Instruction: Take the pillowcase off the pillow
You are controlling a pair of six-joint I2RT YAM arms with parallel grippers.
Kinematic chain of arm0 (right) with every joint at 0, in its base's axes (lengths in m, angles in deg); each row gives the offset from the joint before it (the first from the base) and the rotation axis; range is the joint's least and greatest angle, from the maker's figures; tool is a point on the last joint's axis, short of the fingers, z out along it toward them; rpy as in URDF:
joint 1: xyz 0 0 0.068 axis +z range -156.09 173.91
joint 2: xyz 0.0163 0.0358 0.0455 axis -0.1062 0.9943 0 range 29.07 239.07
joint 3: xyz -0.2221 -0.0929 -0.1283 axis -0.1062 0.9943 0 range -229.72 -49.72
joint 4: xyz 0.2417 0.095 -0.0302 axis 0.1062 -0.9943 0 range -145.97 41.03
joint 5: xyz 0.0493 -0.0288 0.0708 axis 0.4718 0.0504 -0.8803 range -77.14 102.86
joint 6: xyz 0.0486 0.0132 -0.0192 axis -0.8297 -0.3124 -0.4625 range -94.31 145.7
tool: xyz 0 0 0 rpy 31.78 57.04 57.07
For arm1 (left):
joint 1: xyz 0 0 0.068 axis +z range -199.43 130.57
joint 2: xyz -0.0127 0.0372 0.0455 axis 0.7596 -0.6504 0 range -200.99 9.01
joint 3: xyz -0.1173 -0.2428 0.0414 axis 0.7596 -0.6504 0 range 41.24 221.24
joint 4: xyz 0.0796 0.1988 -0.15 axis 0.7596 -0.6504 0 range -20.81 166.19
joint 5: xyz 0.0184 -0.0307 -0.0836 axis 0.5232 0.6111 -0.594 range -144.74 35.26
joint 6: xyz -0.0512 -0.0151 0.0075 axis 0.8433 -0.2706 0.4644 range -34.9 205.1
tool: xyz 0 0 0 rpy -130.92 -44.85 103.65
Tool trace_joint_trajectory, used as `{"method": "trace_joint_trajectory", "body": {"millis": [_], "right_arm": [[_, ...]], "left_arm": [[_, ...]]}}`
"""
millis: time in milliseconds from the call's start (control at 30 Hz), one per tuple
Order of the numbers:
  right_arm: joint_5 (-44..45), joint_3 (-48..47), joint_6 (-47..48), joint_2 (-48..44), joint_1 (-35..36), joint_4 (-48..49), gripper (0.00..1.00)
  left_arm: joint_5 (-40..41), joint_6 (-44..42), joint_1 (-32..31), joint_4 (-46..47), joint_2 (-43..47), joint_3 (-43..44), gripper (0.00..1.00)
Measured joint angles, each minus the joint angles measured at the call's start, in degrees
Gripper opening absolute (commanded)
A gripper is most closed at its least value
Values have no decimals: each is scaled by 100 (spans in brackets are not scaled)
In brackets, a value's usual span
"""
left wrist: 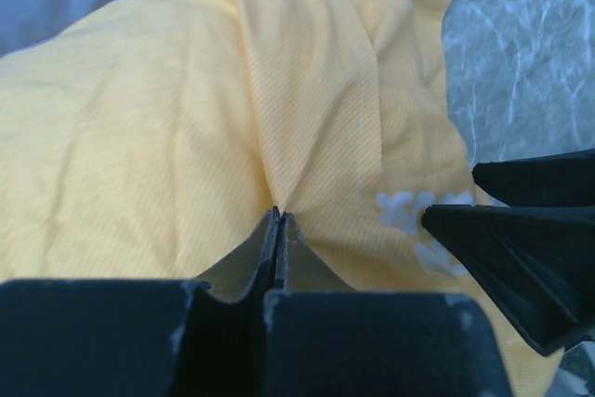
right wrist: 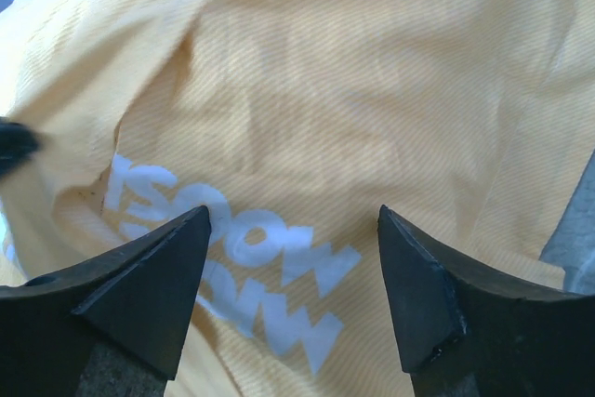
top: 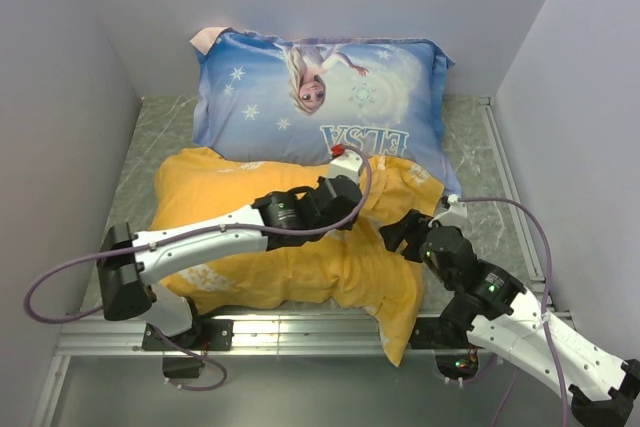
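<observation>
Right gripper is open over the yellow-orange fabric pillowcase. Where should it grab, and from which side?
Probably the slack cloth by the white lettering, directly under the right gripper: come in at a slant from the right. The yellow-orange fabric pillowcase lies loose and creased there, and the left gripper already pinches a ridge nearby.

The overhead view is lit brightly and evenly from above; only soft shadows are cast beneath the arms (top: 210, 232) onto the pillowcase (top: 300, 272). Glare is seen on the metal rail (top: 300, 325) at the near edge of the desk (top: 150, 137). In both wrist views the jaws are rendered dark and soft, while the fabric weave is resolved sharply.
</observation>
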Motion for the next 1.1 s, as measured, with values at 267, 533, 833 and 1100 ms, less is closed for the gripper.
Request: {"method": "trace_joint_trajectory", "body": {"millis": [267,533,833,1100], "right_arm": [[-203,-4,212,92,0,201,83],[-466,-186,472,452,0,400,84],[-516,-540,629,802,0,636,81],[-503,-754,732,1602,0,870,59]], "left_arm": [[214,249,7,-96,608,-341,0],[258,376,11,-68,623,-640,0],[256,568,37,76,859,-962,0],[254,568,48,109,868,-964,0]]}}
